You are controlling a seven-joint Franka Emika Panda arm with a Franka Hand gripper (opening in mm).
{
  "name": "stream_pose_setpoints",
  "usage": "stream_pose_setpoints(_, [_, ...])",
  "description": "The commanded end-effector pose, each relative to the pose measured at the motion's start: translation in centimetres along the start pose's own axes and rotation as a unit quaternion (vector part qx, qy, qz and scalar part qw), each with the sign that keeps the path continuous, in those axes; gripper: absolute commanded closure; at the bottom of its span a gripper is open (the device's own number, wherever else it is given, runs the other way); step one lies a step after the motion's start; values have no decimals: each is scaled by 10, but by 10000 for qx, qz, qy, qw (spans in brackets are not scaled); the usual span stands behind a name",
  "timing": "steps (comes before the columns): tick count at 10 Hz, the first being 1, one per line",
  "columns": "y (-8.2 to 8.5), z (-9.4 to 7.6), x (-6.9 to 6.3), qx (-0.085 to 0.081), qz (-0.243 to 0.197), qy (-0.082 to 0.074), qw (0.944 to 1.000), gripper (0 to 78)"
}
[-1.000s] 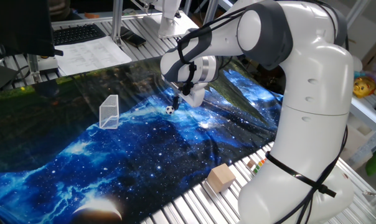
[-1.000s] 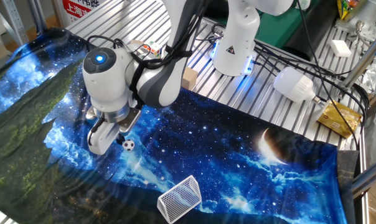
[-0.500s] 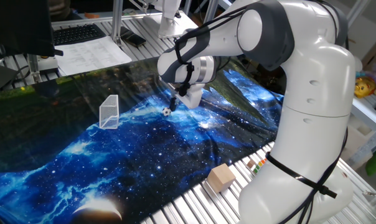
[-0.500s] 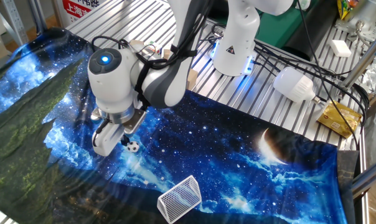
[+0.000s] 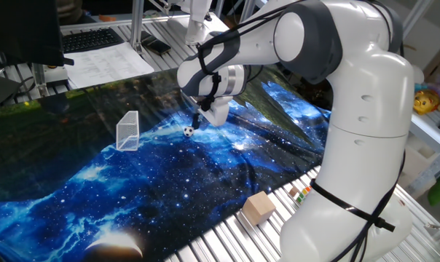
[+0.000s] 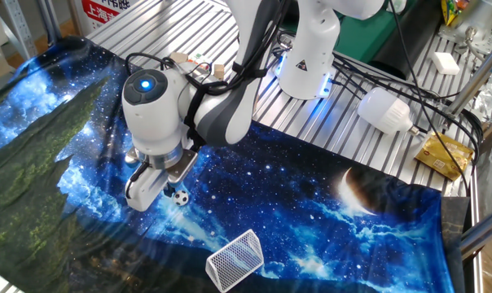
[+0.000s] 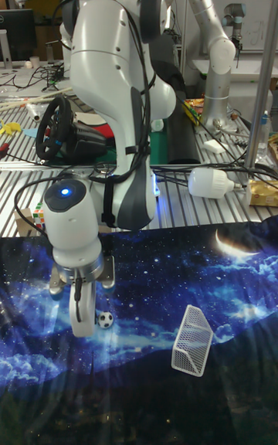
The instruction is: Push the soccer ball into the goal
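Note:
The soccer ball (image 5: pixel 188 132) (image 6: pixel 180 196) (image 7: pixel 106 320), tiny and white with black patches, lies on the blue galaxy cloth (image 5: pixel 205 182). My gripper (image 5: pixel 197 122) (image 6: pixel 158 194) (image 7: pixel 84 320) hangs low over the cloth, pointing down. Its fingers are shut together and empty, right beside the ball on the side away from the goal. The goal (image 5: pixel 128 131) (image 6: pixel 235 260) (image 7: pixel 192 341), a small white mesh box, stands on the cloth some way off, its mouth roughly toward the ball. The cloth between ball and goal is bare.
A tan wooden block (image 5: pixel 258 207) sits on the metal slats by the arm's base. A puzzle cube (image 7: pixel 31 222) rests off the cloth's edge. Papers (image 5: pixel 107 64) and a keyboard lie behind the cloth; a white lamp (image 6: pixel 384 110) lies on the slats.
The gripper has swept toward the goal, and the ball has rolled ahead of it the same way. The goal has not moved.

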State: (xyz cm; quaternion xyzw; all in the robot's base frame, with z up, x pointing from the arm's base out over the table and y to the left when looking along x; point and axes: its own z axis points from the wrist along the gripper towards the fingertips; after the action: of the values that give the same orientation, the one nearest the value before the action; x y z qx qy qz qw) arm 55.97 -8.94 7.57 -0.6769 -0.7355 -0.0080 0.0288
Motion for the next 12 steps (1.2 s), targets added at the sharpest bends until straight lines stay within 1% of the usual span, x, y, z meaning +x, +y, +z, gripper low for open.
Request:
stream_pose_setpoints(1, [3, -2, 2, -10, -34, 20, 10000, 776])
stream_pose_setpoints(3, [5, -3, 3, -12, -17, 97, 10000, 776])
stream_pose_setpoints(7, [5, -3, 3, 11, -40, 77, 10000, 776])
stream_pose_setpoints(9, [5, -3, 3, 18, -134, 6, 9999, 776])
stream_pose_setpoints(10, [5, -3, 3, 26, -273, -143, 9995, 776])
stream_pose_setpoints(11, [5, -3, 3, 27, -376, -185, 9991, 776])
stream_pose_setpoints(12, [5, -3, 3, -7, -401, -173, 9990, 776])
